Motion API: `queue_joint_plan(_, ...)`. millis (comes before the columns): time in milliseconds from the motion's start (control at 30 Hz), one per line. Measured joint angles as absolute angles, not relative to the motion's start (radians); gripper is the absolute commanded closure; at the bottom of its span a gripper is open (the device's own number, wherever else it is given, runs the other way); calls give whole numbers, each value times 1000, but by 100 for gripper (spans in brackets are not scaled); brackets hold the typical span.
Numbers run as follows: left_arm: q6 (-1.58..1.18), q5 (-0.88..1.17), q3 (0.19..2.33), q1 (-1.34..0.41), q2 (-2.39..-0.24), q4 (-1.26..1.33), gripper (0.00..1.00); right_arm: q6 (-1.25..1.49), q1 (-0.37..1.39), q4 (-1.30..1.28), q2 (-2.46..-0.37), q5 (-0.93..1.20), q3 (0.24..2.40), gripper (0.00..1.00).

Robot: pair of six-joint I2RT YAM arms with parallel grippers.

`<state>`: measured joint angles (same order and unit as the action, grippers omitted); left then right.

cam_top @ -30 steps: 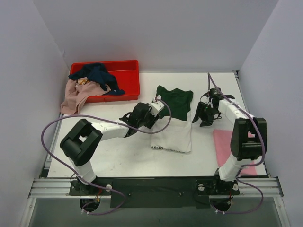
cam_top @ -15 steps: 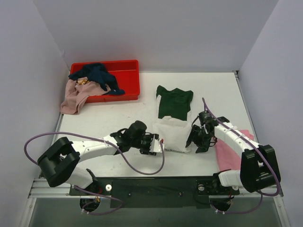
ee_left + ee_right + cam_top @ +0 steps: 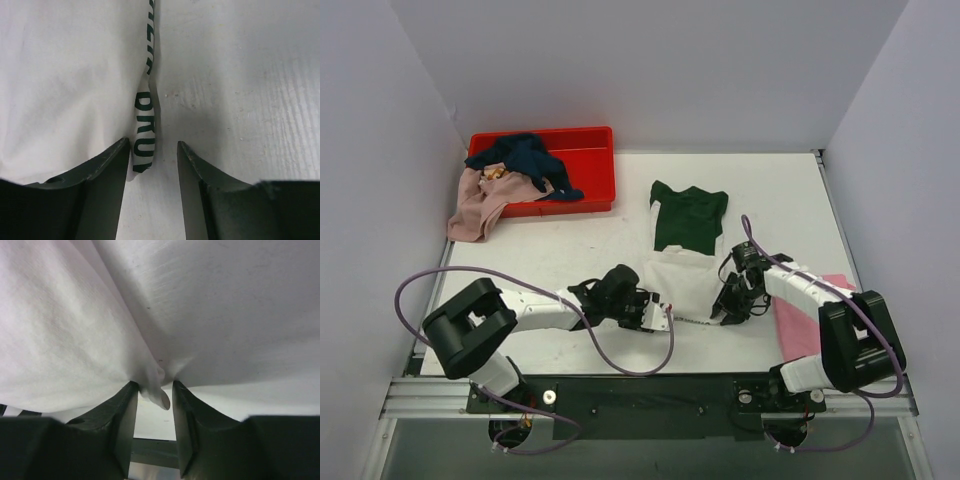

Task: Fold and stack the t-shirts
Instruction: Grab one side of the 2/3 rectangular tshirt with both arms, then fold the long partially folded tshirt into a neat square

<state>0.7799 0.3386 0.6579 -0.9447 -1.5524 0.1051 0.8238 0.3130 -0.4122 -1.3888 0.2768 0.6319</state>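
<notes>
Crossing the pink t-shirt (image 3: 798, 330), the right arm (image 3: 802, 286) reaches the white t-shirt (image 3: 685, 285).

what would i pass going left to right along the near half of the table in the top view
left gripper → white and green t-shirt → right gripper → bright pink t-shirt

The left arm (image 3: 540, 308) is laid low along the table's (image 3: 570, 250) near edge, forearm pointed right. The left gripper (image 3: 657, 313) is held with jaws parted, one finger (image 3: 107, 165) against a hem of the white t-shirt (image 3: 685, 285). The right arm (image 3: 802, 284) is bent inward with the wrist dropped, and the right gripper (image 3: 727, 306) is still open around a fold of the same shirt.
</notes>
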Motion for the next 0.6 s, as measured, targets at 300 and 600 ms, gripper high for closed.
queue_joint_plan(300, 855, 276, 680, -971, -1588, 109, 100, 800, 278, -383, -1429, 328, 647, 100)
queue_joint_plan(600, 850, 279, 850, -962, -1467, -256, 100, 677, 291, -519, -1304, 364, 713, 100)
